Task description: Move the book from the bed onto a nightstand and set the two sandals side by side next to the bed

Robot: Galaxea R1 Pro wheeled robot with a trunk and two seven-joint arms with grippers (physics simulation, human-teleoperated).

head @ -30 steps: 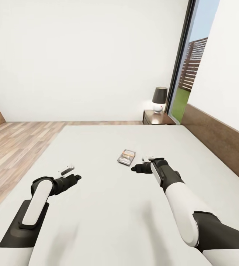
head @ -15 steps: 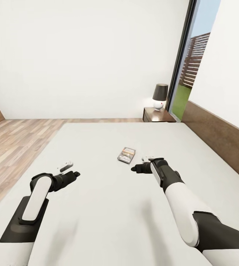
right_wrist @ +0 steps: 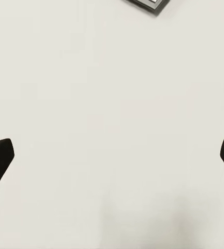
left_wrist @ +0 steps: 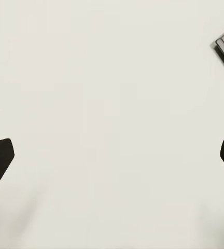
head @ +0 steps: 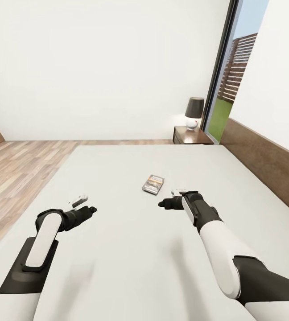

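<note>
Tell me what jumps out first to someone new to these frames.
The big off-white bed takes up most of the head view, with both arms stretched out over it. A small dark book lies flat near the middle of the bed, just beyond the right gripper. Further back, a lamp sits on a dark nightstand beside the tall window.

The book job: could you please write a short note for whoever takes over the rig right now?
Left tool: open, empty, above the off-white mattress of the bed.
Right tool: open, empty, just short of the small dark paperback book with an orange band.
The book lies flat mid-bed, not grasped.
The dark-brown wooden nightstand stands at the far corner, a lamp on it.
Done: nothing. Left: book onto nightstand; sandals beside the bed.
</note>
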